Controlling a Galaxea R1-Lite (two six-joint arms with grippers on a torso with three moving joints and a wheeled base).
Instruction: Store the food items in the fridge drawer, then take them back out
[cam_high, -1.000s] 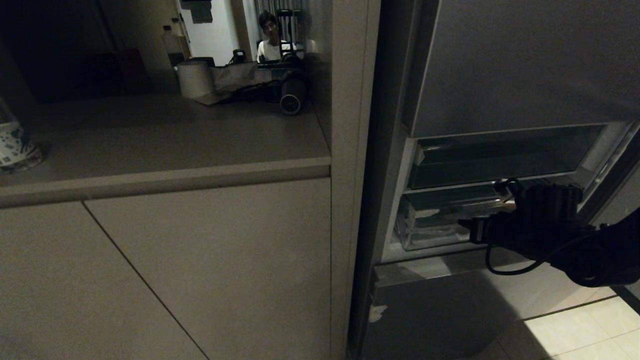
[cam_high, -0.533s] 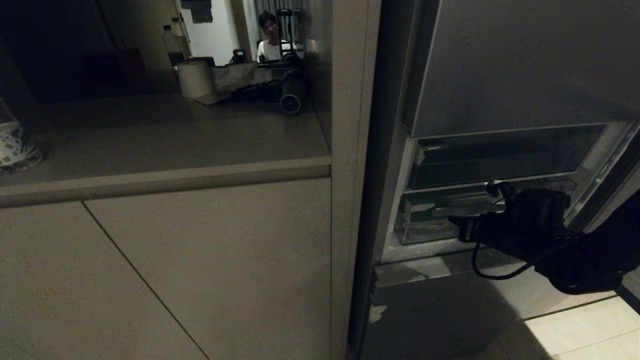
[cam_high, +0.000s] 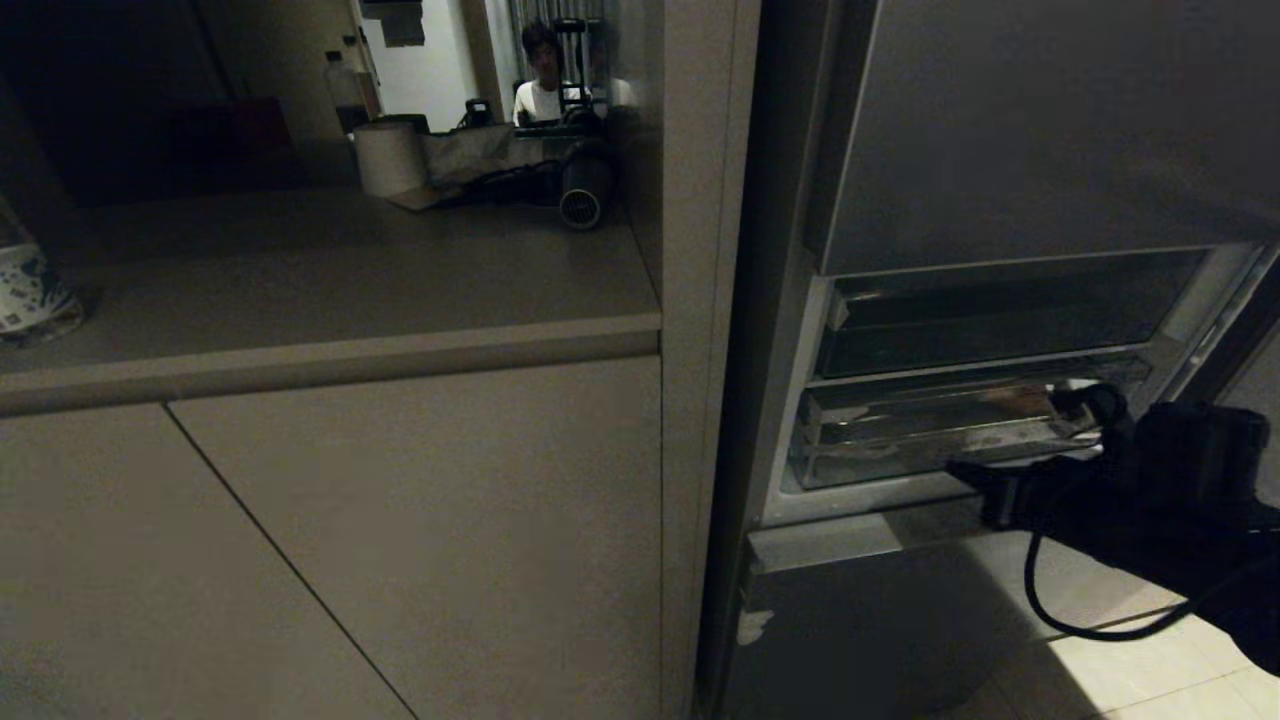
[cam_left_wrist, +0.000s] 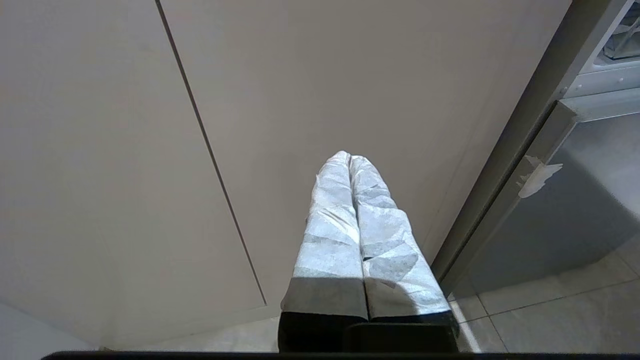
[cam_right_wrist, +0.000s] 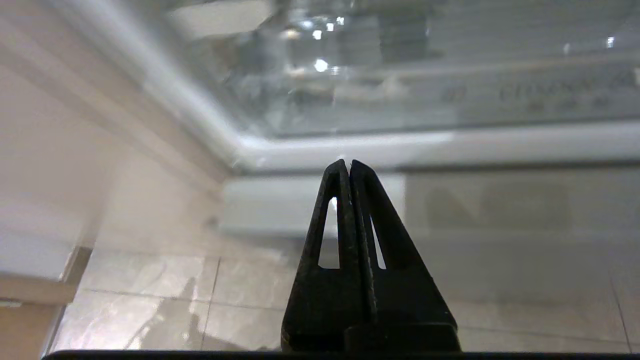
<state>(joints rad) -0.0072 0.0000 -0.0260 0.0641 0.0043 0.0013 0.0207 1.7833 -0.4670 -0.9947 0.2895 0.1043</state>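
The fridge drawer (cam_high: 900, 432), a shallow clear-plastic bin, sits in the open fridge under a dark upper shelf front (cam_high: 1000, 315). My right gripper (cam_high: 957, 468) is shut and empty. It points at the drawer's lower front edge from just outside. In the right wrist view the shut right gripper (cam_right_wrist: 348, 162) is level with the white ledge under the clear drawer (cam_right_wrist: 380, 80). The food items are not clearly in view. My left gripper (cam_left_wrist: 349, 157), wrapped in white tape, is shut and parked in front of a beige cabinet door (cam_left_wrist: 125, 150).
A grey lower panel (cam_high: 860, 630) with one tape scrap closes the fridge bottom. The tall grey door panel (cam_high: 1040, 120) is above. On the counter (cam_high: 330, 270) stand a paper roll (cam_high: 388, 155) and a patterned cup (cam_high: 25, 295). A person (cam_high: 540, 90) sits far behind. Tiled floor (cam_high: 1150, 650) lies at lower right.
My right gripper was up against the drawer front; it has drawn back to the right and sunk lower. The left arm has not moved.
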